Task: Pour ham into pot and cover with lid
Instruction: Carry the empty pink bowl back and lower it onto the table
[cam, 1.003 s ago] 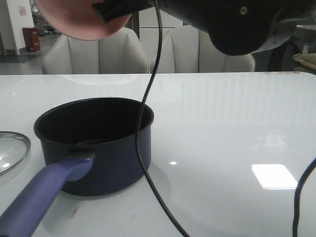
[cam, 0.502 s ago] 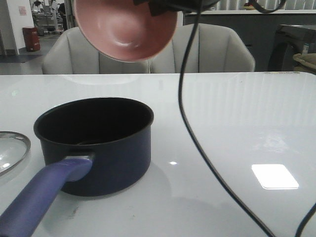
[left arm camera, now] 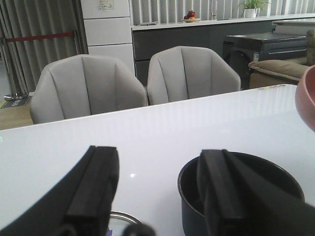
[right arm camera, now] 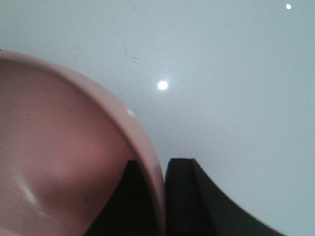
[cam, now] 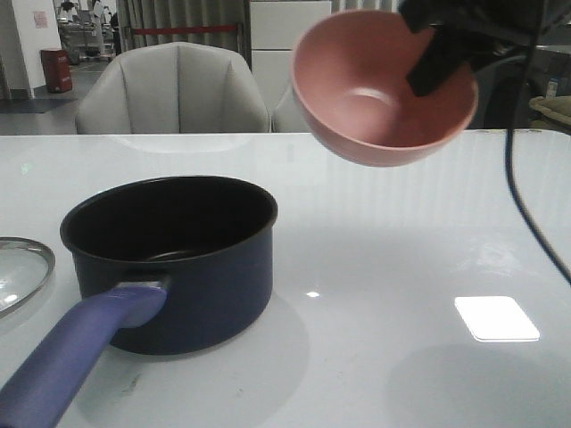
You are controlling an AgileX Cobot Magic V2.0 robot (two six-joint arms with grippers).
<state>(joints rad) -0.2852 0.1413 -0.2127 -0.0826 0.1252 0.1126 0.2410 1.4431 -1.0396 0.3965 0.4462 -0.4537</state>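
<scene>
My right gripper [cam: 434,64] is shut on the rim of a pink bowl [cam: 384,89] and holds it in the air, to the right of and above the pot [cam: 178,259]. The bowl's opening faces the camera and looks empty. In the right wrist view the gripper [right arm camera: 156,189] pinches the bowl [right arm camera: 59,147] with one finger inside and one outside. The dark navy pot has a purple-blue handle [cam: 71,357] pointing toward me. No ham shows; the pot's bottom is too dark to tell. The glass lid [cam: 22,267] lies left of the pot. My left gripper [left arm camera: 160,189] is open and empty, near the pot [left arm camera: 266,172] and lid rim [left arm camera: 123,216].
The white glossy table [cam: 401,267] stretches to the right of the pot. Two grey chairs [cam: 169,89] stand behind its far edge. My right arm's black cable [cam: 526,214] hangs down at the right. The bowl's edge [left arm camera: 307,93] shows in the left wrist view.
The pink bowl has moved from above the pot to the right and down. It has turned back from tipped toward upright. The pot and lid have not moved.
</scene>
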